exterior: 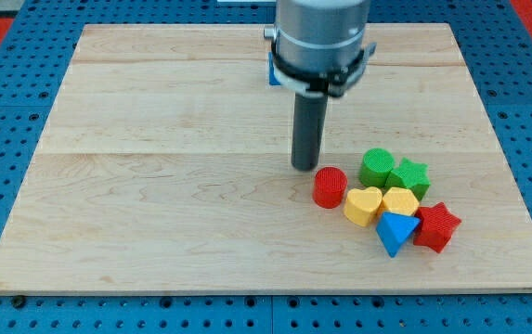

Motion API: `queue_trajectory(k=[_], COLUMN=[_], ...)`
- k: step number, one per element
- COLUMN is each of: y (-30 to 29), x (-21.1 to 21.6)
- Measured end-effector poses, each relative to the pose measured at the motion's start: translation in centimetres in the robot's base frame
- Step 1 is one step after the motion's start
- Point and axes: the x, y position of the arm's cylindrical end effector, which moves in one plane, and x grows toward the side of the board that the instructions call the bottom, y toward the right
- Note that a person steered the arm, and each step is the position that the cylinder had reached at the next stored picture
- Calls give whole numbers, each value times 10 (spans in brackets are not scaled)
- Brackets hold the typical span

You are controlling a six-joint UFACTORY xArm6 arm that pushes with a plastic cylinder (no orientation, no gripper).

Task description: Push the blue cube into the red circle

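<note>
The red circle block (330,186) stands right of the board's middle, at the left end of a cluster of blocks. My tip (304,167) rests on the board just up and left of it, with a small gap between them. Only a sliver of the blue cube (272,73) shows, near the view's top; the rest is hidden behind the arm's grey housing (321,42). The blue cube lies well above the tip and the red circle.
Right of the red circle sit a green cylinder (375,167), a green star (408,175), a yellow heart (363,205), a yellow hexagon (400,200), a blue triangle (395,232) and a red star (436,226). The wooden board (154,186) lies on a blue pegboard.
</note>
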Motion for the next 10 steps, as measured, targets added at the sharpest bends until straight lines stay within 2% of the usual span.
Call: queue_trajectory(k=[3, 4, 5, 7, 9, 10], y=[17, -18, -30, -28, 17, 21], x=[-155, -196, -164, -65, 6, 18])
